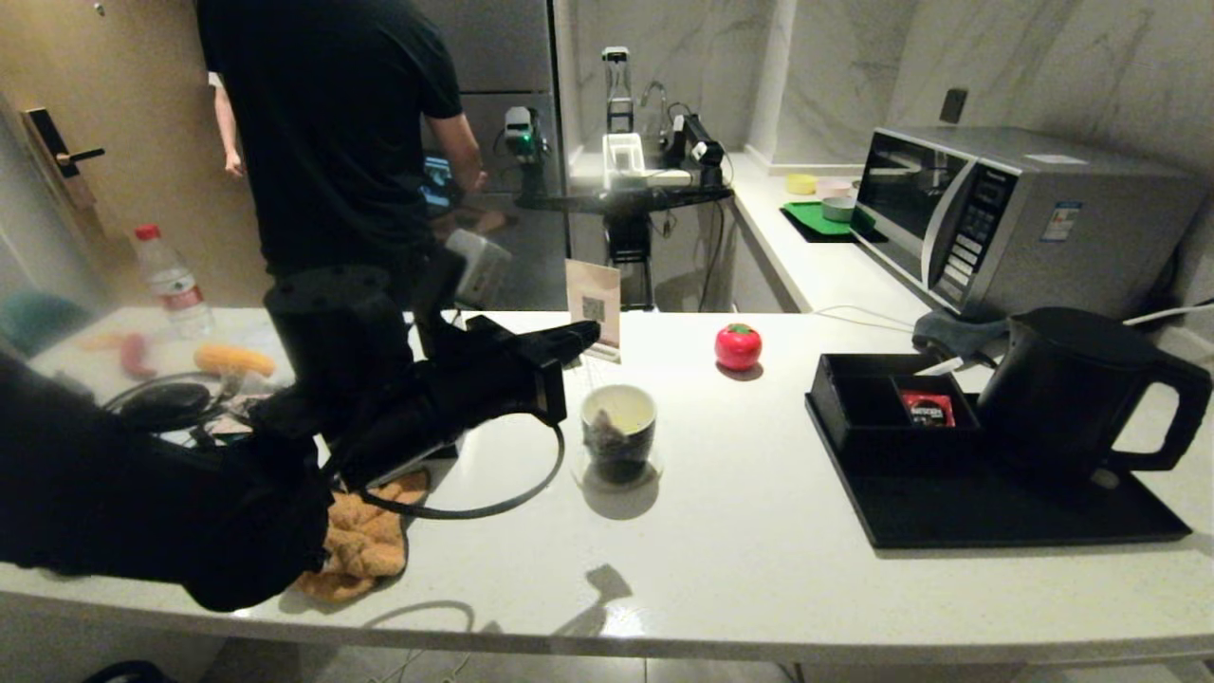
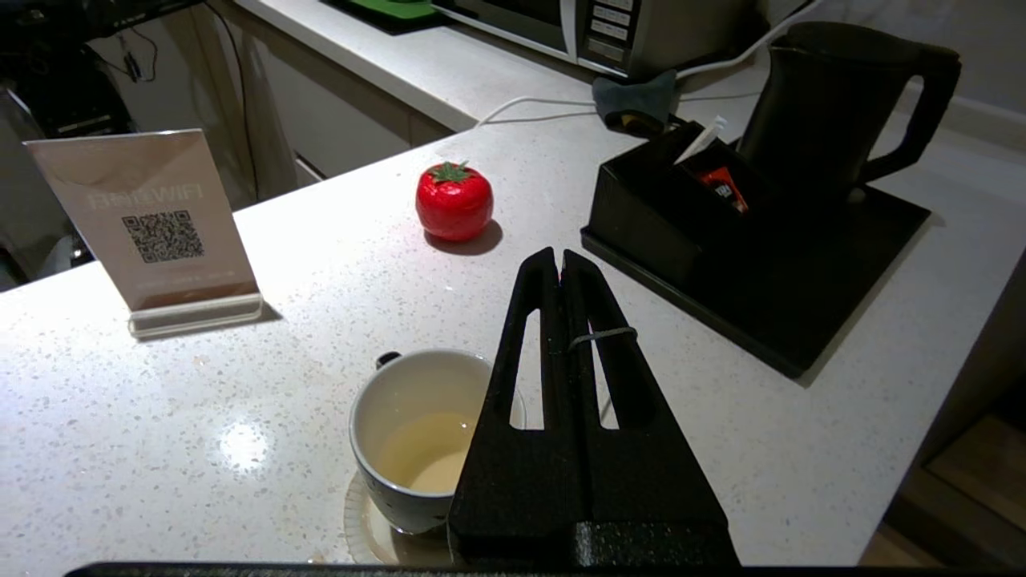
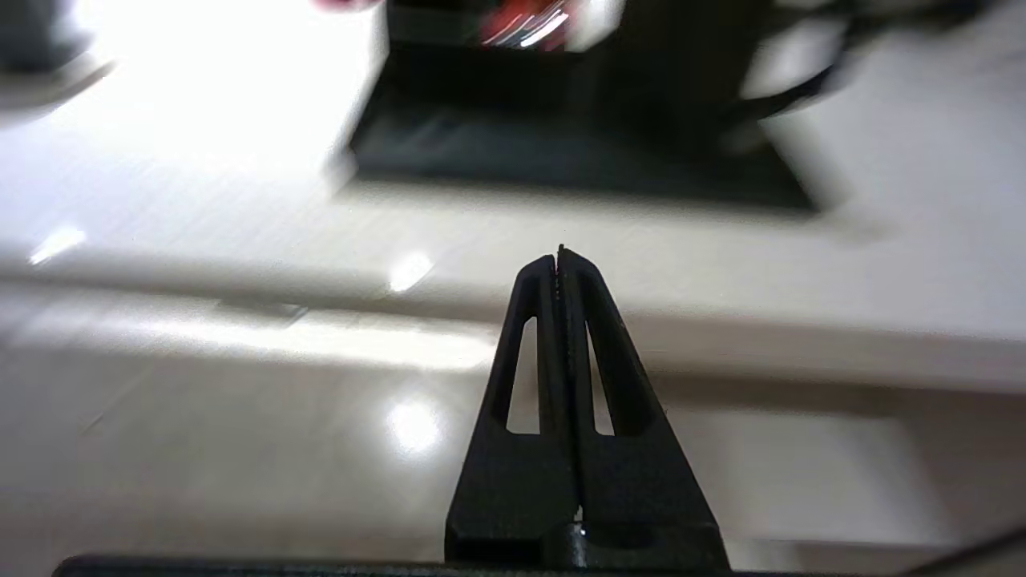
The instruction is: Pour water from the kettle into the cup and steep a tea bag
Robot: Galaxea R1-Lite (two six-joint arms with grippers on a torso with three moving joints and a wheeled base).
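left gripper (image 2: 559, 258) shut above cup (image 2: 417, 437) — kettle (image 1: 1072, 394) upright, handle pointing right

On the white counter (image 1: 740, 569) the cup (image 1: 618, 433) stands mid-table with a pale tea bag (image 1: 604, 438) against its outer wall. The left gripper (image 1: 586, 334) hovers just left and far of it. The kettle (image 1: 1081, 394) sits at right on a black tray (image 1: 996, 517), beside a compartment box (image 1: 868, 394) holding a red packet (image 1: 928, 408). A red tomato (image 1: 738, 346) lies between.

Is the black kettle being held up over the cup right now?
No, the kettle stands on its black tray, well apart from the cup, with no gripper on it.
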